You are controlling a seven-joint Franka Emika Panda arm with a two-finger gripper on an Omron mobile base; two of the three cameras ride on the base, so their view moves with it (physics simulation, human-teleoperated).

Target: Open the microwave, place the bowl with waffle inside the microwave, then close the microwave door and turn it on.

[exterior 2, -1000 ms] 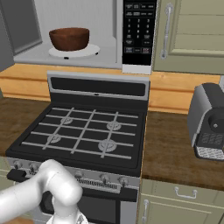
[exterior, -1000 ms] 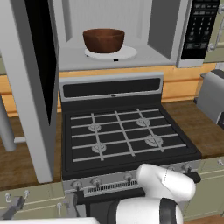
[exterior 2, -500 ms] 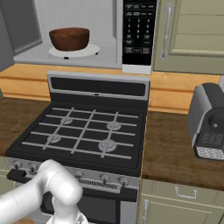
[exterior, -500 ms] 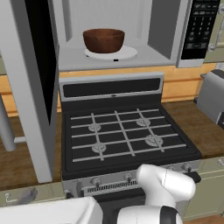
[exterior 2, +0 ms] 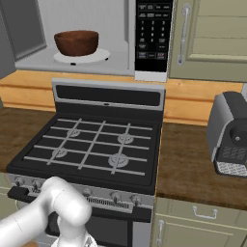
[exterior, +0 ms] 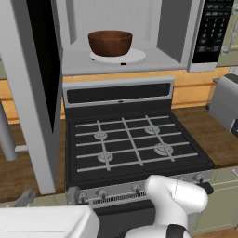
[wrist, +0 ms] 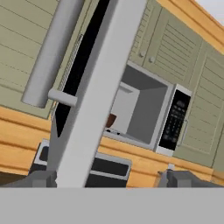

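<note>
The microwave (exterior: 125, 42) hangs open above the stove (exterior: 132, 144), a light-grey box with smooth pale walls inside and a black keypad strip (exterior 2: 153, 34) dotted with small white buttons on its right. On its round white turntable (exterior: 118, 56) sits the bowl (exterior: 110, 42), deep, round and dark reddish-brown with a wood-like look; the waffle cannot be made out inside it. The door (exterior: 39, 93) stands swung out to the left and near, a flat slab of black glass in a grey frame, seen almost edge-on. In the hand view the door's edge (wrist: 98, 96) runs as a broad grey band up the picture, with its long cylindrical bar handle (wrist: 52, 52) just beside it. The end effector (wrist: 107, 179) shows two dark fingertips (wrist: 41, 178) well apart, one on each side of the door's edge, touching nothing visible. The stove is black with grey grid grates and round burners. A rounded grey coffee machine stands on the brown wood-grain counter (exterior 2: 185, 164) to the right, below slatted beige cabinets (exterior 2: 212, 38).
</note>
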